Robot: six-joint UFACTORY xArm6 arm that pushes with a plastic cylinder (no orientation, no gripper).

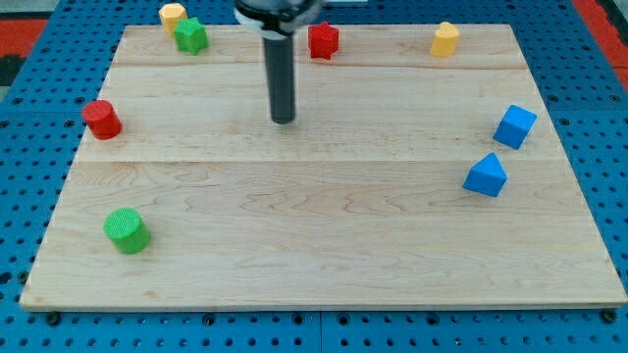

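Observation:
My tip (284, 120) rests on the wooden board (324, 245), left of centre in its upper half, touching no block. Nearest is the red star-like block (323, 40), up and to the right near the view's top edge. A green star-like block (190, 36) and a yellow block (173, 15) sit at the top left. A red cylinder (101, 119) lies at the left edge, level with my tip. A green cylinder (127, 230) lies at the lower left.
A yellow block (444, 39) stands at the top right. A blue cube (514, 126) and a blue triangular block (486, 176) sit near the right edge. Blue pegboard (29, 98) surrounds the board.

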